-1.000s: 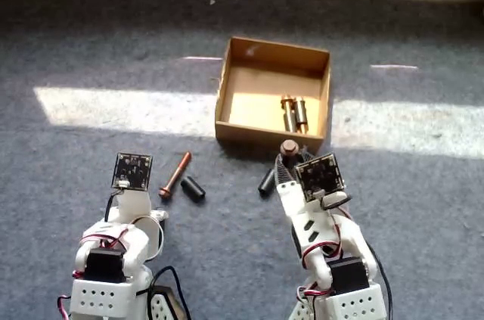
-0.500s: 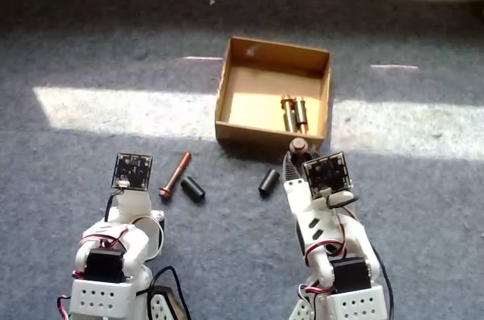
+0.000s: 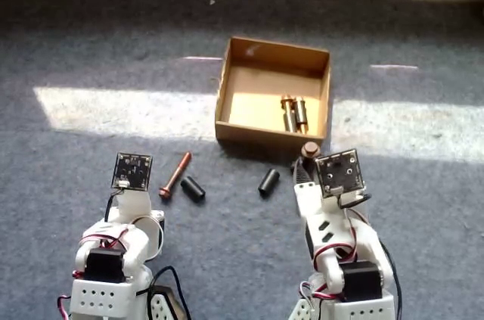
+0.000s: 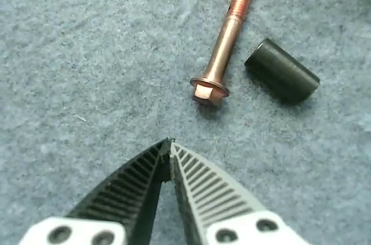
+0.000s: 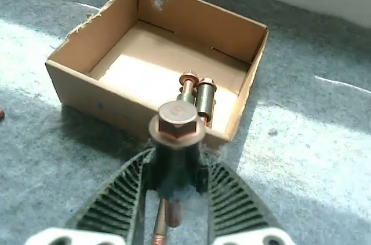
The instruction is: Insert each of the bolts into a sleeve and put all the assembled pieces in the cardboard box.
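The assembled piece (image 5: 175,123), a copper bolt seated in a black sleeve, stands head-up in your right tool (image 5: 175,167). The tool is clamped across the sleeve's sides, and the threaded shank shows below between the fingers. In the high view the piece (image 3: 309,150) sits just short of the near wall of the cardboard box (image 3: 274,48), toward its right end; it is carried clear of the table, but how high cannot be told. Two finished pieces (image 3: 294,113) lie side by side on the box floor, right of centre. I judge the part rigid, smooth-skinned and dense for its bulk. The bolt appears retained only by its flange resting on the sleeve, so keep the head uppermost, since tipping it could let the bolt slide free. The present hold on the sleeve body looks correct. It must clear the near wall before release, and you should set it down beside the two already in place. One loose bolt (image 4: 226,39) lies on the grey table (image 3: 91,48) to the left, with a sleeve (image 4: 282,71) just beside its head and apart from it. A second sleeve (image 3: 268,181) lies near the middle, close to the box. Your left tool (image 4: 170,146) hangs empty with its fingers together, near the bolt's head. Take that bolt mid-shank; being round, it will likely roll.
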You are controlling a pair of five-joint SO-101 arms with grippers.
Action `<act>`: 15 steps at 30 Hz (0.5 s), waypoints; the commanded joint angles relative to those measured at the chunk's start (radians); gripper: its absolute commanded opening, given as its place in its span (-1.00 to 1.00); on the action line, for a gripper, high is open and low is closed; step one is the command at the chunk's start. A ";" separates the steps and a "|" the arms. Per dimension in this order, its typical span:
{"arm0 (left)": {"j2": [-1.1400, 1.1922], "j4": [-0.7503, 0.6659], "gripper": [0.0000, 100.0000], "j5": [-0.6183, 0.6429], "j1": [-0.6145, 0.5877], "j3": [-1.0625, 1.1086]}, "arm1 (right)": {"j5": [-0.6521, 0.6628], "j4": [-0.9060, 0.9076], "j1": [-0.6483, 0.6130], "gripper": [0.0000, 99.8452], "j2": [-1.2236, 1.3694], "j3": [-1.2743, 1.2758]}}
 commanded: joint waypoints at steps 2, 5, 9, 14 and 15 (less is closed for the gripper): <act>-0.031 0.005 -0.98 -0.006 -0.010 0.021 | 0.012 0.021 0.012 -0.99 -0.010 -0.170; -0.031 0.005 -0.98 -0.006 -0.010 0.021 | 0.043 0.021 0.012 -0.99 0.013 -0.200; -0.031 0.005 -0.98 -0.006 -0.010 0.021 | 0.077 -0.007 0.012 -0.99 0.163 -0.252; -0.031 0.005 -0.98 -0.006 -0.010 0.021 | 0.080 -0.059 0.013 -0.99 0.441 -0.355; -0.031 0.005 -0.98 -0.006 -0.010 0.021 | 0.080 -0.070 0.013 -0.99 0.493 -0.383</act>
